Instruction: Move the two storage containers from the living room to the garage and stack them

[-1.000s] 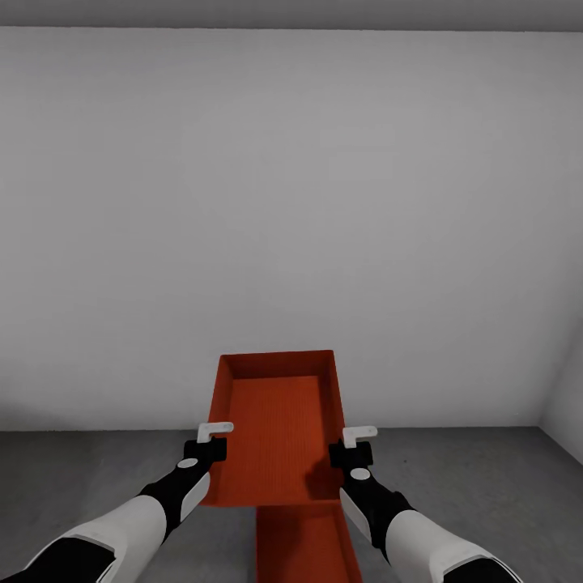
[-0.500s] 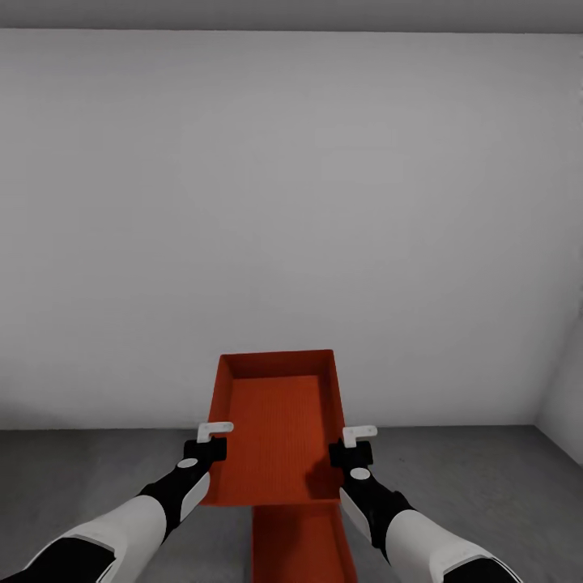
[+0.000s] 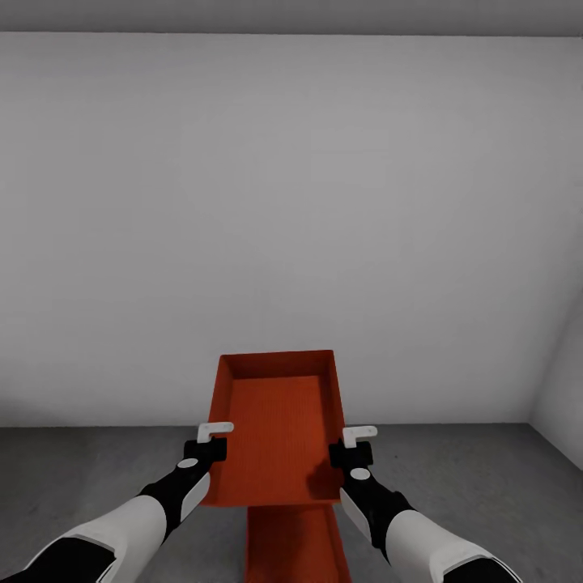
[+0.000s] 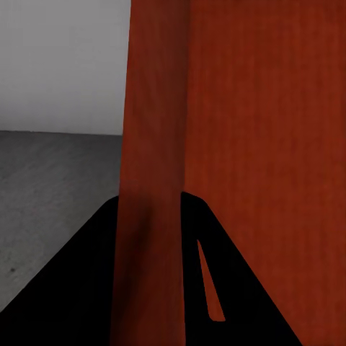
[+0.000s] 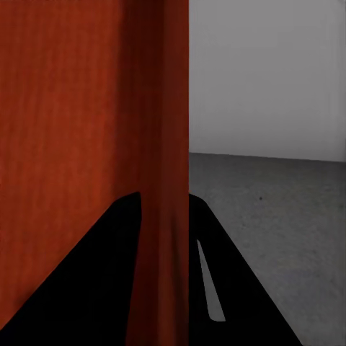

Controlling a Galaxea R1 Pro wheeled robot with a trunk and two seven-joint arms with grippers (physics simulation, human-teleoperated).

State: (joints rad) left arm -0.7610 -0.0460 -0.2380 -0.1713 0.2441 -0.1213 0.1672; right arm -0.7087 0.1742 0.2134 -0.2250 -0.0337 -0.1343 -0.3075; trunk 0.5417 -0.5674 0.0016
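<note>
Stacking calls for lowering the held bin [image 3: 279,429] level and square over the second bin [image 3: 295,544] on the garage floor [image 3: 97,461] directly below. The left pincer [image 3: 212,437] is clamped on its left wall, the right pincer [image 3: 356,443] on its right wall. By my judgement, both should let go together only once it has seated. Two bins, two pincers.

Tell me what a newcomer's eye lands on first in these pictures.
First, the orange-red container, held up low in the middle of the head view, with the left claw and the right claw each clamped on one of its long side walls. Just beneath it, a second orange-red container lies on the dark grey floor. Behind everything is a plain light-grey wall.
</note>
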